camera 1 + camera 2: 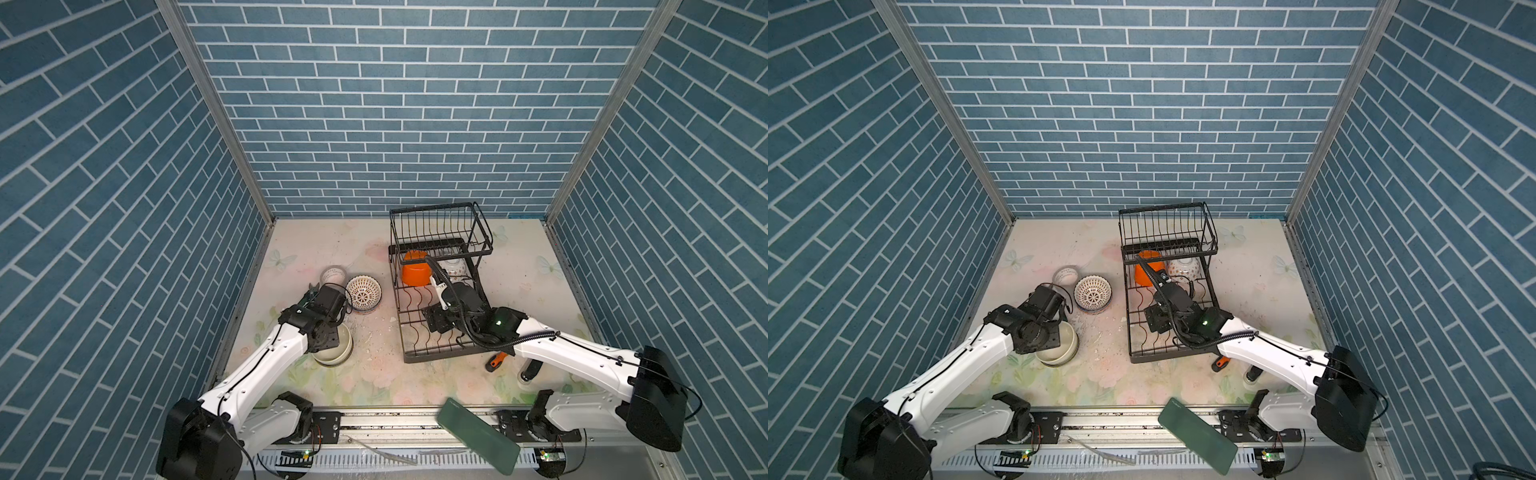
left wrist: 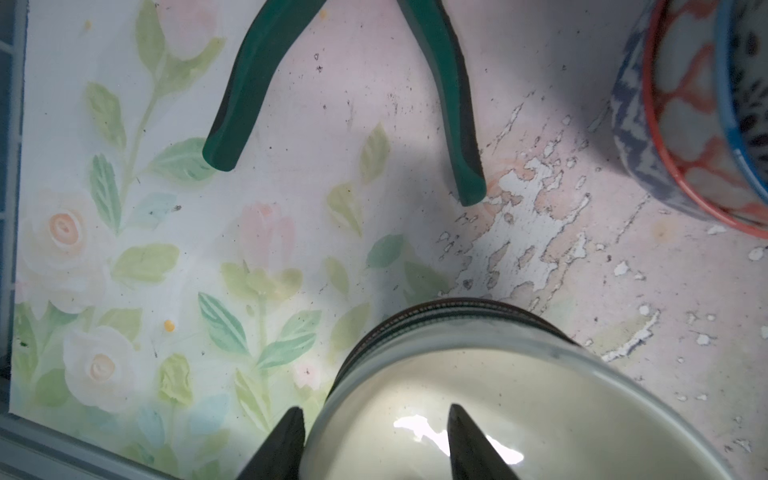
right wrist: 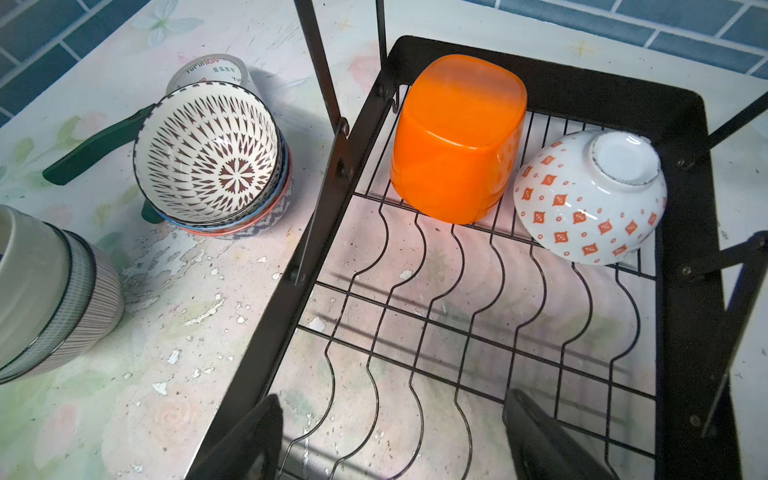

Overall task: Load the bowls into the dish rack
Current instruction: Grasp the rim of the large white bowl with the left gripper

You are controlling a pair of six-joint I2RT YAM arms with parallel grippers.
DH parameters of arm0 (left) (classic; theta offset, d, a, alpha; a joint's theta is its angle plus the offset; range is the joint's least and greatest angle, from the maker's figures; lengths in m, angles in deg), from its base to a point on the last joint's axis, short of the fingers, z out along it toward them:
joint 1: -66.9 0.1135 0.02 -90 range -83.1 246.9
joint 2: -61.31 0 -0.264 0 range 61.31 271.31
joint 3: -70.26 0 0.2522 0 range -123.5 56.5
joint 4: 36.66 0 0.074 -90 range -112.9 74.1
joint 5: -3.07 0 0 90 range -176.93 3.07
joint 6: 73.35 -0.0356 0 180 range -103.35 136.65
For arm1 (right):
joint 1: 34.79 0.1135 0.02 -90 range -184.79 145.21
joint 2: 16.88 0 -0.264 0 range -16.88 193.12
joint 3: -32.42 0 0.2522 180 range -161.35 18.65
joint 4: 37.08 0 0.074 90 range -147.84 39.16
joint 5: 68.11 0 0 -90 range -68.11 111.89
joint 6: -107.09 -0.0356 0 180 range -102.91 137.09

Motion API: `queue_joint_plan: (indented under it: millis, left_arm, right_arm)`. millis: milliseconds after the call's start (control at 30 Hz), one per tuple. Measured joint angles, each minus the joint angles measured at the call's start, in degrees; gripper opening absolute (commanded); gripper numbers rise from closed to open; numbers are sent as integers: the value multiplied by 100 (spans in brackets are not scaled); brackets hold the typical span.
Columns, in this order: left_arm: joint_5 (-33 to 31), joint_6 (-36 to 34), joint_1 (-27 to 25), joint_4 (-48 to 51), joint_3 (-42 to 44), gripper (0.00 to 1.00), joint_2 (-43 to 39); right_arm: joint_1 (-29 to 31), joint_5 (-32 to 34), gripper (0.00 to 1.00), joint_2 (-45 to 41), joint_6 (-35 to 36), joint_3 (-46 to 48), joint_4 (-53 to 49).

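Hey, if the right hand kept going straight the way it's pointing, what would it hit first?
Most likely the upturned orange bowl on the dish rack's lower tier; the right hand points toward it. Depth is unclear, so the wire floor could come first.

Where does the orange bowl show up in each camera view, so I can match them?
Top view: orange bowl upside down at the back of the dish rack's lower tier.
Top view: same spot, partly behind a cable.
Left wrist: not in it.
Right wrist: in the rack, beside the orange-diamond bowl.
Shared landmark: stack of patterned bowls beside the rack.
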Motion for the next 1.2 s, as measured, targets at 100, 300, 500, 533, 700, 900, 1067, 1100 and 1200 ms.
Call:
queue_joint_plan:
  millis: [100,300,500,533,700,900,1067,1100,1200]
  left_arm:
    - [-7,81,2,-22,11,63,-103]
    - [-61,197,2,-33,9,69,-363]
    - [-118,229,7,-35,9,64,-332]
    - [-120,234,7,-35,9,64,-302]
    - [-118,240,17,-140,87,61,-186]
    - [-90,249,50,-315,299,56,-83]
    - [-55,254,70,-369,396,49,-44]
    - [-61,249,72,-374,396,48,-48]
    - [-87,249,83,-354,396,43,-72]
  right_arm:
    - [0,-13,84,0,0,0,13]
    - [0,-39,84,2,0,4,87]
    - [0,-72,84,17,0,4,129]
    - [0,-79,84,20,0,4,131]
    - [0,-96,84,20,0,4,168]
    - [0,-109,84,20,0,4,168]
    - [0,-129,84,20,0,4,170]
    - [0,-136,84,20,0,4,170]
    - [0,-149,84,33,0,4,186]
